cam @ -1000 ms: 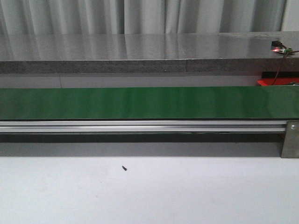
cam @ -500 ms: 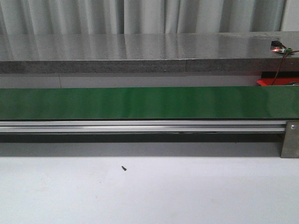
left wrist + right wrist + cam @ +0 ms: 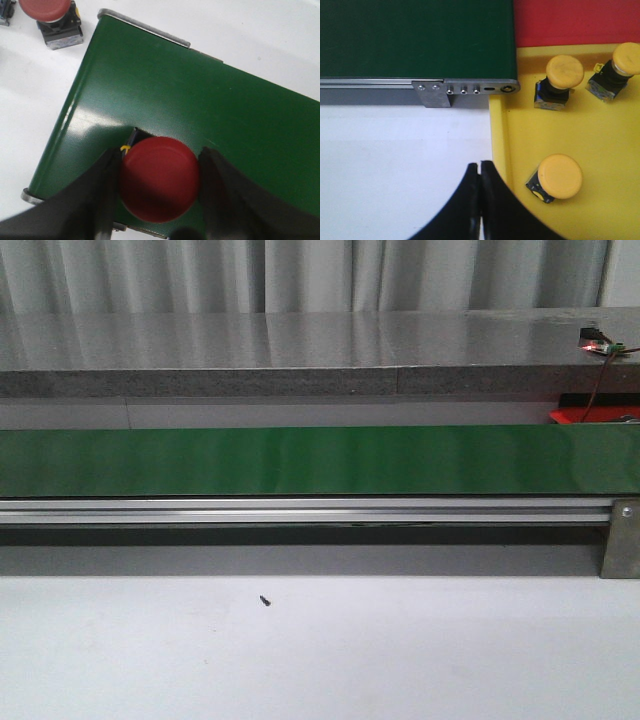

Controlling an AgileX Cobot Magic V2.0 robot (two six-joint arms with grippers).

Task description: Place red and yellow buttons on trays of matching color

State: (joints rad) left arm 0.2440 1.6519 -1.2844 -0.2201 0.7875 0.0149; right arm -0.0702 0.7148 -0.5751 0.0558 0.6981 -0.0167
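red button [image 3: 159, 186] on the green belt [image 3: 200, 110], near its end, clasped between our left gripper's [image 3: 159, 192] fingers | 2nd red button [image 3: 50, 17] on the white table [image 3: 30, 100] | 3 yellow buttons [image 3: 559, 177] in the yellow tray [image 3: 600, 150] | right gripper [image 3: 480, 175] closed, empty
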